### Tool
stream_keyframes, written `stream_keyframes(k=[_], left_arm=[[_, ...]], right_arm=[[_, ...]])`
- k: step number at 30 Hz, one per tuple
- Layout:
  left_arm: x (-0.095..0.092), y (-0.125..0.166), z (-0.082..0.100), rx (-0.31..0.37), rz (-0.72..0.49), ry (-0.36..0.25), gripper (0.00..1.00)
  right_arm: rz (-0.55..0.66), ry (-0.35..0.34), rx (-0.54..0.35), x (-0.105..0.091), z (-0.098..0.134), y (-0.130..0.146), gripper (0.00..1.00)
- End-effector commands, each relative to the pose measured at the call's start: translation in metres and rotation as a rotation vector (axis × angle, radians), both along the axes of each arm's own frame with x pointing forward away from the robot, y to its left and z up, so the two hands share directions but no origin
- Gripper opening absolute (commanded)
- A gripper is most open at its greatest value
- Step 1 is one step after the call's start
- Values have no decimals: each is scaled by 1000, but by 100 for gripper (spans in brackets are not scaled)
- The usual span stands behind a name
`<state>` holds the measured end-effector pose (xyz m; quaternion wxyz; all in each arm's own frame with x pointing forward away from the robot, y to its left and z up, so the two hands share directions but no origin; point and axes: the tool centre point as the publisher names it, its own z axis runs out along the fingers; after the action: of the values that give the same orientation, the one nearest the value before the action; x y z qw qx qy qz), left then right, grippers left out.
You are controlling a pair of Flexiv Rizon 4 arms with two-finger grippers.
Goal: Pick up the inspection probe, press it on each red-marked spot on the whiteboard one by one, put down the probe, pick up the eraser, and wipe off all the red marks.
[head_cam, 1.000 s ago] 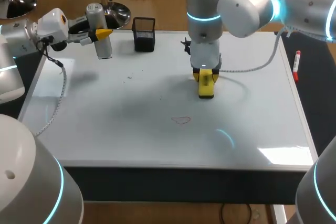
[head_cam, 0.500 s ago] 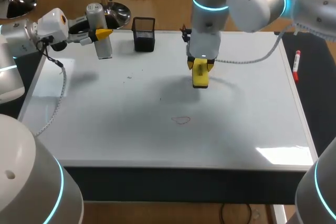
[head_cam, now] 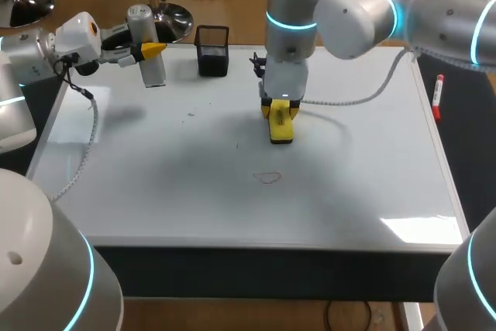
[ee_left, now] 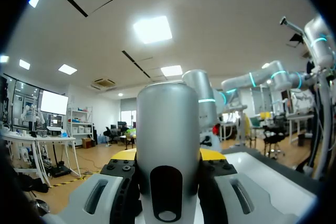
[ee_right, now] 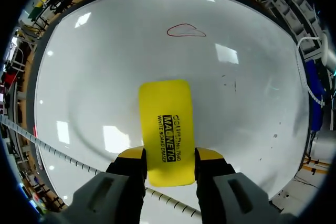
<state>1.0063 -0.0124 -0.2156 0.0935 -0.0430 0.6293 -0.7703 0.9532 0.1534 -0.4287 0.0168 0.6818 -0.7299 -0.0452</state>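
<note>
Whiteboard (ee_right: 79, 77) bears red mark (ee_right: 186, 30), plainest from right wrist.

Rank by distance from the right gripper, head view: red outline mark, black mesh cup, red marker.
1. Red outline mark, just ahead of the right gripper, nearer the camera.
2. Black mesh cup, far edge, to its left.
3. Red marker, beyond the whiteboard on the right.

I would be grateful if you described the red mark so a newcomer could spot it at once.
On the large whiteboard, the right claw holds a yellow eraser near the middle. Between the eraser and the board's front edge lies the red mark: a thin flattened loop, the only red drawing there.
</note>
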Motion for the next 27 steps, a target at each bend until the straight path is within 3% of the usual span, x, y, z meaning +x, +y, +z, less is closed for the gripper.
stream_keyframes(k=[1, 27], left_arm=[[-2, -1, 2, 2, 7, -1, 0], [-2, -1, 2, 2, 7, -1, 0]], right_arm=[[5, 11, -17, 6, -3, 4, 0], [-67, 53, -58, 8, -32, -40, 0]])
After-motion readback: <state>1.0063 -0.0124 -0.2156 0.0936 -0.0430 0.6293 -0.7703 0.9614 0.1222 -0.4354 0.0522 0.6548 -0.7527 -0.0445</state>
